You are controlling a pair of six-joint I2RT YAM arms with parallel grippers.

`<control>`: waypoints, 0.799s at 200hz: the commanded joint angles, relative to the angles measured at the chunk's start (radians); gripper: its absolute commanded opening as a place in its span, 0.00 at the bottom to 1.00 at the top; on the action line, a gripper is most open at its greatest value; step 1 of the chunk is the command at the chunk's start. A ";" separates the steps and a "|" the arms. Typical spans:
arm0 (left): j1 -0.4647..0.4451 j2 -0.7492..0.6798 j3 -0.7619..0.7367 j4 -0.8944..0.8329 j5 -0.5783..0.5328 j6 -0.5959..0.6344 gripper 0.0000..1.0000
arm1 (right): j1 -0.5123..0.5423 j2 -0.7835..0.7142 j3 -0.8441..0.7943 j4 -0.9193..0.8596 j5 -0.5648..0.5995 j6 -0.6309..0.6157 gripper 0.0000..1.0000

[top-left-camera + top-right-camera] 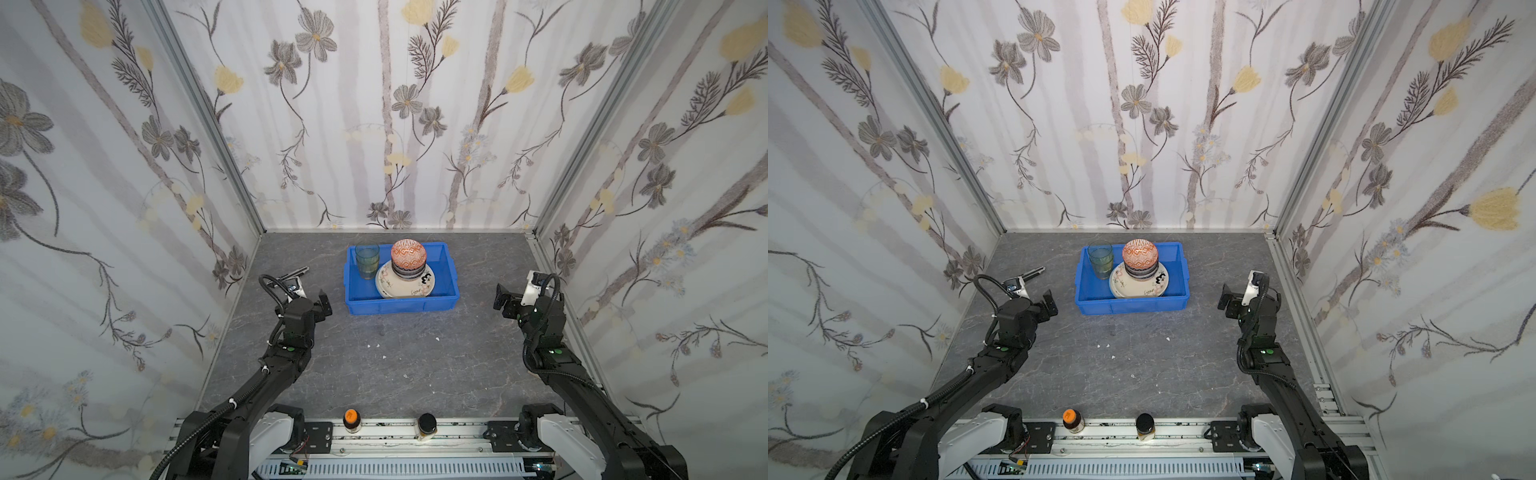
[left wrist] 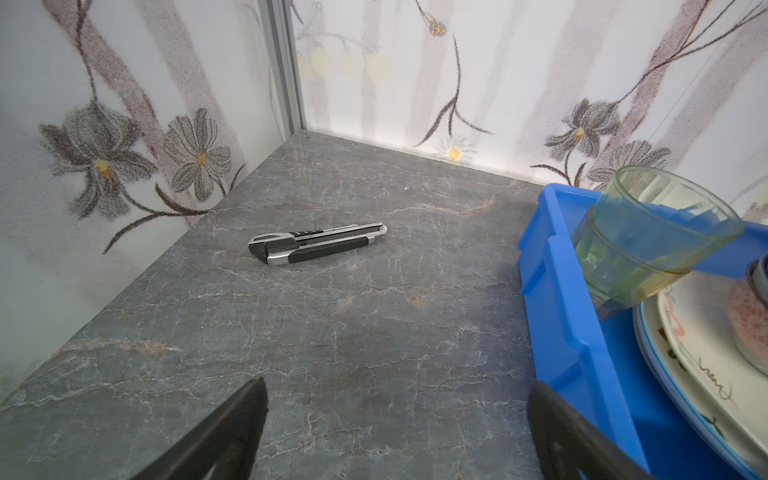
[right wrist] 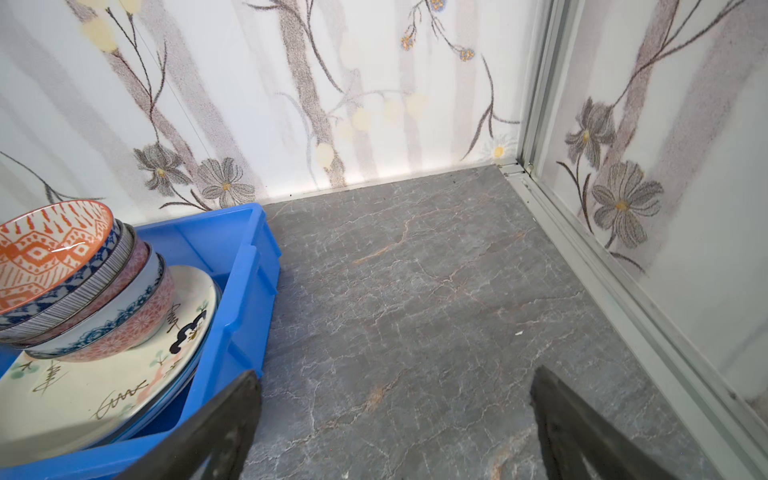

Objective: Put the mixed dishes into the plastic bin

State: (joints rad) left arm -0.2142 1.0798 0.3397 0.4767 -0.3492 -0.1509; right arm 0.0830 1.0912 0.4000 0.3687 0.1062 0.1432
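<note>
The plates point(image 1: 405, 287), stacked bowls point(image 1: 408, 257) and tumblers point(image 1: 367, 261) all sit inside the plastic bin point(image 1: 401, 306), midway between the left pincer point(image 1: 311, 297) and the right pincer point(image 1: 517, 291). Both gape empty; no dish appears left on the worktop point(image 1: 395, 365).

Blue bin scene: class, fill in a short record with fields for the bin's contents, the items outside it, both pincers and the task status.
Bin: blue bin on the grey table
Inside, left: nested glass tumblers
Inside, right: bowl stack, orange bowl on top, resting on stacked plates
Outside: utility knife on the table left of the bin; orange-lidded jar and black-lidded jar on the front rail
Left pincer: open, empty
Right pincer: open, empty
Dishes outside bin: none visible
</note>
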 commanded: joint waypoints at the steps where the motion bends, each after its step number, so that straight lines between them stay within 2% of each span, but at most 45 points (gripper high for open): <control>1: 0.003 0.047 -0.014 0.266 0.018 0.126 1.00 | -0.011 0.031 -0.027 0.161 -0.022 -0.084 1.00; 20: 0.005 0.121 -0.027 0.368 -0.017 0.149 1.00 | -0.013 0.064 -0.078 0.300 -0.049 -0.157 1.00; 35: 0.014 0.173 -0.061 0.487 0.001 0.177 1.00 | -0.019 0.088 -0.099 0.364 -0.025 -0.153 1.00; 52: 0.022 0.260 -0.091 0.602 -0.004 0.184 1.00 | -0.037 0.116 -0.104 0.400 -0.052 -0.157 1.00; 87: 0.037 0.345 -0.105 0.727 0.052 0.194 1.00 | -0.082 0.168 -0.128 0.506 -0.097 -0.158 1.00; 125: 0.079 0.430 -0.105 0.816 0.093 0.176 1.00 | -0.114 0.235 -0.181 0.715 -0.122 -0.086 1.00; 160: 0.154 0.485 -0.104 0.842 0.262 0.137 1.00 | -0.115 0.274 -0.123 0.650 -0.133 -0.086 1.00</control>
State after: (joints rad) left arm -0.0967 1.5265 0.2298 1.2327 -0.2241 0.0181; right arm -0.0315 1.3415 0.2474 0.9573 0.0025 0.0479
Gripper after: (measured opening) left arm 0.997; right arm 0.996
